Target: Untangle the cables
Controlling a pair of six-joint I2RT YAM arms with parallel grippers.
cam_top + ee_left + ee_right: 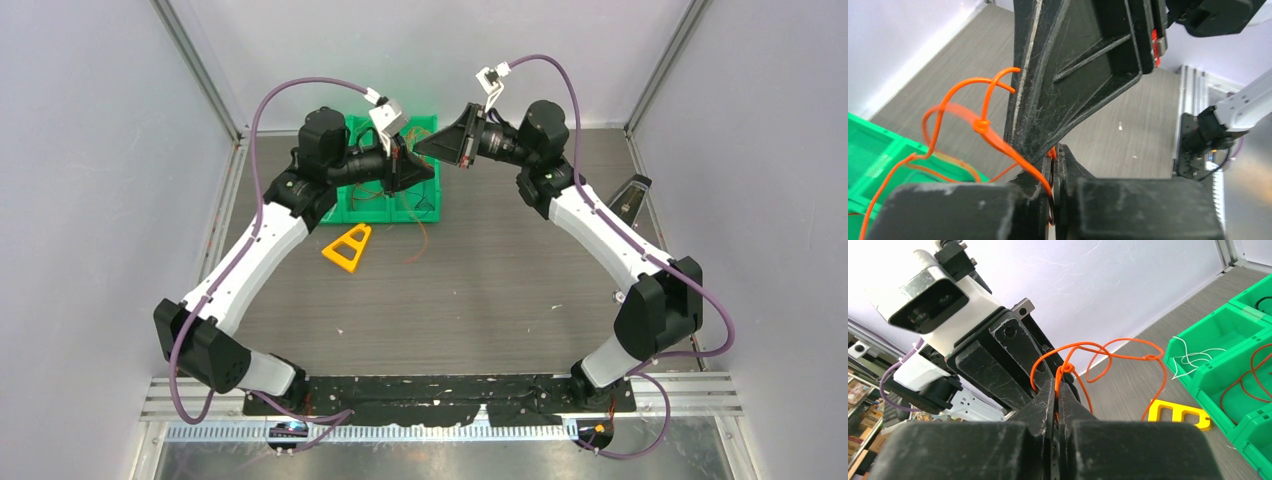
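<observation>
Table (500,300) carries a green bin (365,205) at its far left. Above the bin's right edge my left gripper (1054,152) and right gripper (1058,385) meet tip to tip. A yellow bracket (338,261) lies just near of the bin. I see both grippers clenched on one knotted orange cable (981,125), looped between them.

Bin (352,212) on tabletop (500,290), far side, left.
Triangular frame (349,247) just before it; left gripper (1054,150) and right gripper (1058,382) meet above it, cable (981,125) between.
</observation>
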